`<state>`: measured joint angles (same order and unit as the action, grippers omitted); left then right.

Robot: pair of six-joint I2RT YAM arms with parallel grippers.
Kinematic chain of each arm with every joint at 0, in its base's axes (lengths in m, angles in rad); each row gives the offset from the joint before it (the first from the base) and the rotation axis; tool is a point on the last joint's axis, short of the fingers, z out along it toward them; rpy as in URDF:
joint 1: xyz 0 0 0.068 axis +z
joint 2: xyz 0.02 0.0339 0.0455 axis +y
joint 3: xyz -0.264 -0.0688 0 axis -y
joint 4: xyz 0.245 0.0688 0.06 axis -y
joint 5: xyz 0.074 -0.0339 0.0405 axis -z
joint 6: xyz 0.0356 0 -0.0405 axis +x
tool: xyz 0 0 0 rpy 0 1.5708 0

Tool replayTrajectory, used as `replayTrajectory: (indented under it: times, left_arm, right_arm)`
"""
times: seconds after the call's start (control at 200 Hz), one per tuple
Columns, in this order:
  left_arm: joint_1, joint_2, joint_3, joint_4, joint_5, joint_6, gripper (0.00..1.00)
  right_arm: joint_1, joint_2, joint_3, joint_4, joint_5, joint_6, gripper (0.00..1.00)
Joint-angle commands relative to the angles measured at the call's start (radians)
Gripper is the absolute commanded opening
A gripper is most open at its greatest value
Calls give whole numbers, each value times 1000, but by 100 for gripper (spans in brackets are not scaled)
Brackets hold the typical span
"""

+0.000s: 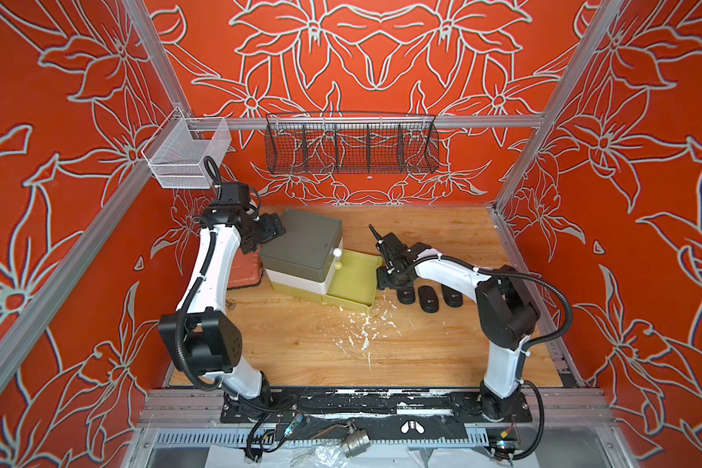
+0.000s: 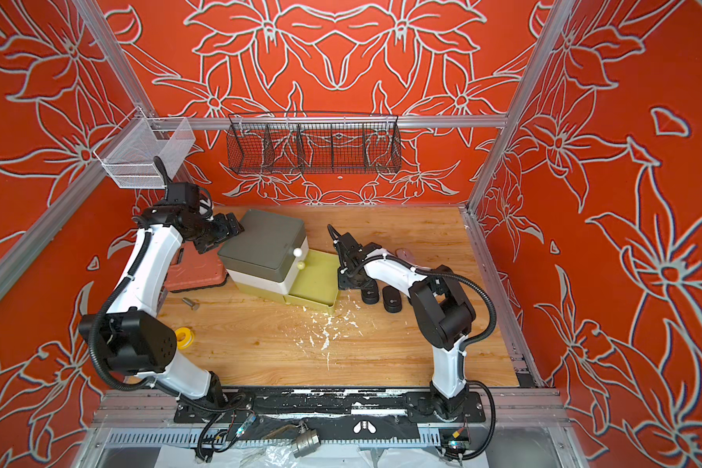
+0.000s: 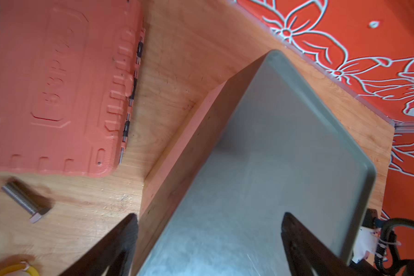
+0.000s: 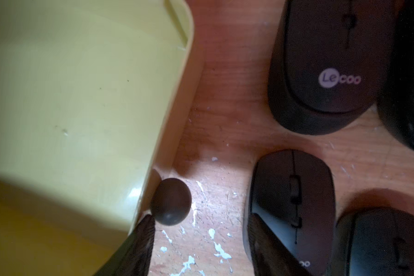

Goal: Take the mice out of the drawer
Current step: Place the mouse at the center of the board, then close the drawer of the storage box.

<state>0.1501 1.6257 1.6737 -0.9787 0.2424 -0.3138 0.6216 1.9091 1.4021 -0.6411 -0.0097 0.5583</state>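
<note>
The mice [image 1: 428, 299] lie out on the table [image 1: 300, 344], just beside the open drawer [image 1: 353, 279] on the robot's right, close together and partly under the right arm. The drawer's yellow-green floor shows bare. Three mice show in a top view and four in the right wrist view. They are flat, oval and matte black, each with a scroll wheel set in a centre slit. One [image 4: 330, 64] carries a pale "Lecoo" logo near its tail end. The right gripper [image 4: 201, 241] hangs low between drawer and mice with its jaws partly apart and nothing held. One finger [image 4: 144, 239] is at the drawer's front edge by the round knob [image 4: 171, 202]; the other crosses a mouse [image 4: 294, 191], and whether it touches cannot be told. The left gripper [image 3: 210, 239] is spread wide over the edge of the cabinet's grey top [image 3: 273, 155] and grasps nothing.
</note>
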Motion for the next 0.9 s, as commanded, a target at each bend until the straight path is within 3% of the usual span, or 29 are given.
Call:
replayTrajectory:
  times: [0.0,0.26,0.495,0.896]
  left_arm:
    - [5,19,17,-25,58,38,93]
    - [-8,8,-42,12,168,38,92]
    - [-104,-14,-88,28,181,34,90]
    - [-237,-51,-143,107,166,-29,84]
  right_arm:
    - [-2,35,38,19,-29,19,65]
    - [0,69,76,110,-136,21,65]
    - [-6,98,96,143,-187,17,63]
    - [-70,69,-48,368,-374,86,41]
